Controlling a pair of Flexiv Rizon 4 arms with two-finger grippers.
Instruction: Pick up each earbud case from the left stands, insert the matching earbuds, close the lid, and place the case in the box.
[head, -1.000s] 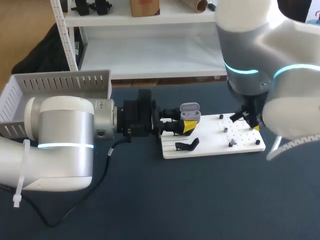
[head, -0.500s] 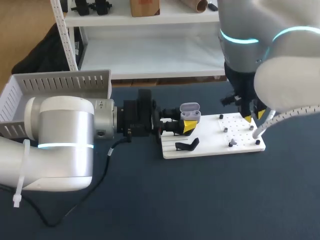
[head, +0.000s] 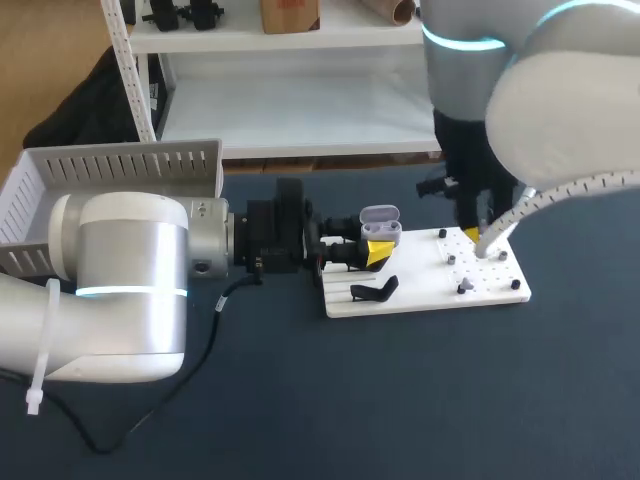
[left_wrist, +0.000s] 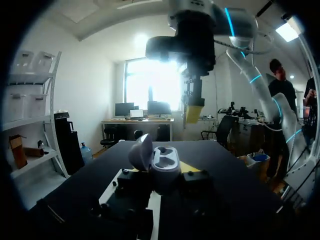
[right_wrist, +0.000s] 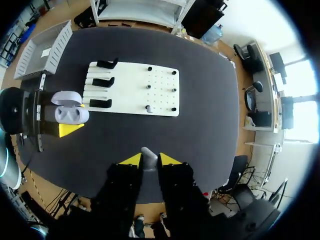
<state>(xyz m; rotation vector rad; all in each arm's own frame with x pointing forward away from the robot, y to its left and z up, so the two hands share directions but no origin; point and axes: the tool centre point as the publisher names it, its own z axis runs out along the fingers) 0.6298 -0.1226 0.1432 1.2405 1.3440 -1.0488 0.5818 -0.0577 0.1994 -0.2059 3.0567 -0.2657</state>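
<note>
A grey earbud case (head: 380, 222) with its lid standing open sits upright between the yellow tips of my left gripper (head: 372, 248), at the left end of the white board (head: 425, 295). The left wrist view has the open case (left_wrist: 161, 167) filling the left gripper (left_wrist: 162, 176), its two wells facing up. My right gripper (right_wrist: 145, 160) hangs high over the table, shut on a small grey earbud (right_wrist: 148, 155). In the head view the right gripper (head: 472, 232) is above the board's far right part. From the left wrist it shows as a yellow-tipped gripper (left_wrist: 194, 111) above and beyond the case.
Black stands (head: 373, 290) sit on the board's left half and small pegs (head: 460, 288) on its holed right half. A grey slatted box (head: 110, 175) stands at the table's far left. The dark tabletop (head: 400, 400) is bare in front of the board.
My right arm has risen and swung left and back, from the board's right edge to above its far side. The left arm and the case have not moved.
</note>
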